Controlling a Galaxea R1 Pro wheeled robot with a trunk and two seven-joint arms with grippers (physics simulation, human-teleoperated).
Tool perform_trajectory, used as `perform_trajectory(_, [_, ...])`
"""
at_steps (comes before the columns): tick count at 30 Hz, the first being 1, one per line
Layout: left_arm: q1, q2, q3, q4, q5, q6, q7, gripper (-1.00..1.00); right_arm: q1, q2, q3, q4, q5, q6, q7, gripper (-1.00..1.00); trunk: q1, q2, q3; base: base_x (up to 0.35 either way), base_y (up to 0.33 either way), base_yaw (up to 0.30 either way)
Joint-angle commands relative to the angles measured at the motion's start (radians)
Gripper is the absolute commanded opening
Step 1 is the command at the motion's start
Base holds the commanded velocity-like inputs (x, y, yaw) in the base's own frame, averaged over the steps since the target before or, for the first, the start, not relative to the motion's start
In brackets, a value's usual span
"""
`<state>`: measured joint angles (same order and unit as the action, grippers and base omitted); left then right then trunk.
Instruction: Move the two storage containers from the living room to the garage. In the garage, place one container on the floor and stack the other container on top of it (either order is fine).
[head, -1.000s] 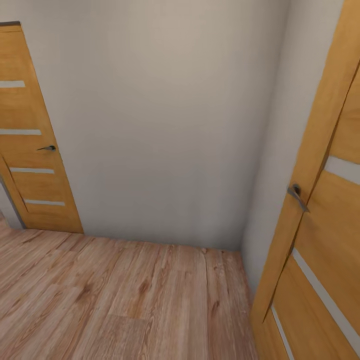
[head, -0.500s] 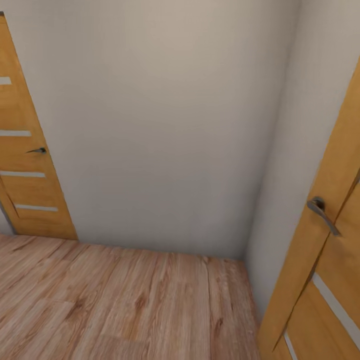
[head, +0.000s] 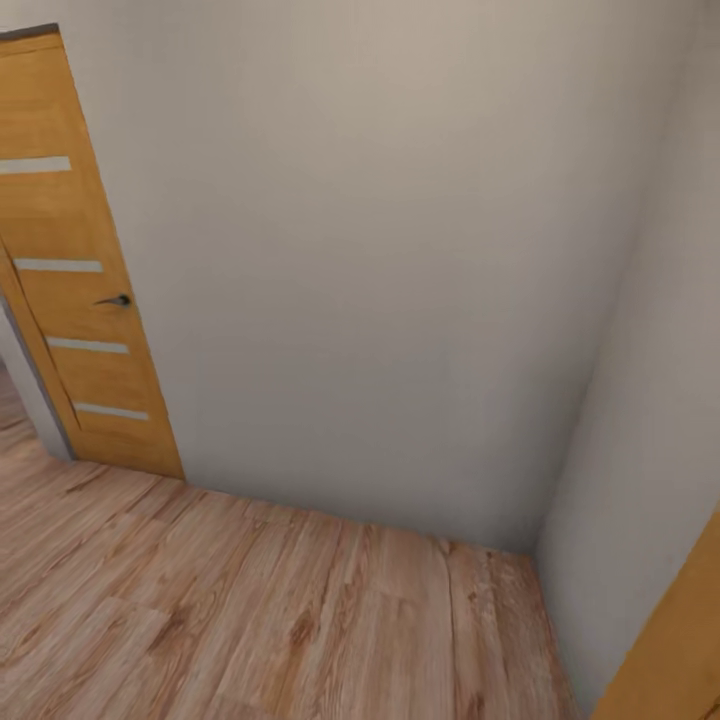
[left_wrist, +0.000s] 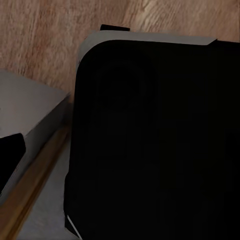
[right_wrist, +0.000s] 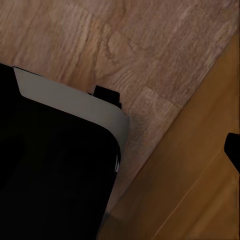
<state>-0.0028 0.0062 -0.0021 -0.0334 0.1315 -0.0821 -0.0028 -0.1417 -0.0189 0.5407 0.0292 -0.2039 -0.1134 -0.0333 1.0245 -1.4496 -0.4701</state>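
The head view faces a corner of plain pale walls (head: 380, 260) above a light wood-plank floor (head: 260, 610). An orange-brown wooden door (head: 70, 270) with pale horizontal strips and a small dark handle (head: 115, 300) stands at the far left, and the edge of a second orange-brown door (head: 680, 650) shows in the near right corner.

The left wrist view looks onto a large black body with a grey rim (left_wrist: 150, 140), which appears to be part of the robot, with the plank floor beyond it and a grey block and an orange-brown wooden strip (left_wrist: 30, 190) beside it. The right wrist view shows a similar black, grey-rimmed body (right_wrist: 55, 160) over the plank floor, next to an orange-brown wooden surface (right_wrist: 200, 165).

Neither pair of jaws can be made out in these views, so whether they are open, closed or gripping anything cannot be told. The storage containers cannot be located from here, either ahead of the jaws or to either side of them.
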Motion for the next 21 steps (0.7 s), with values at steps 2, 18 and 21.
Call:
perform_trajectory(2, [0.0,0.0,-0.001,0.0,0.008,-0.002,0.0,1.0,-0.001,0.001,0.009,0.003,-0.009,-0.006,0.0,1.0,0.001,0.0,-0.001,0.303,0.0,0.27])
perform_trajectory(18, [0.0,0.0,-0.001,0.0,0.009,-0.002,0.0,1.0,-0.001,0.001,0.009,0.003,-0.009,-0.007,0.0,1.0,0.001,0.0,-0.001,0.286,0.0,0.239])
perform_trajectory(21, [0.0,0.0,-0.001,0.0,0.009,-0.002,0.0,1.0,-0.001,0.001,0.009,0.003,-0.009,-0.007,0.0,1.0,0.001,0.0,-0.001,0.251,0.0,0.219])
